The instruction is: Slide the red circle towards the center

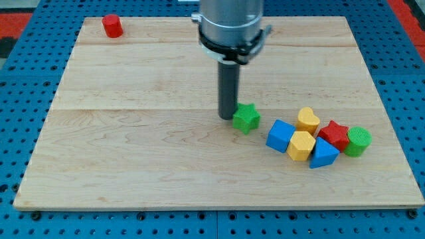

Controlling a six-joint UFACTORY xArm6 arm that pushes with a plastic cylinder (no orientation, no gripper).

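Note:
The red circle (112, 26) is a small red cylinder at the top left corner of the wooden board (133, 146). My tip (228, 117) rests near the board's middle, far to the right of and below the red circle. It stands just left of a green star (246, 118), touching or almost touching it.
A cluster of blocks lies at the lower right: a blue cube (280, 135), a yellow heart (307, 120), a yellow hexagon (301, 145), a red star (334, 135), a blue triangle (324, 154) and a green cylinder (358, 141). Blue pegboard surrounds the board.

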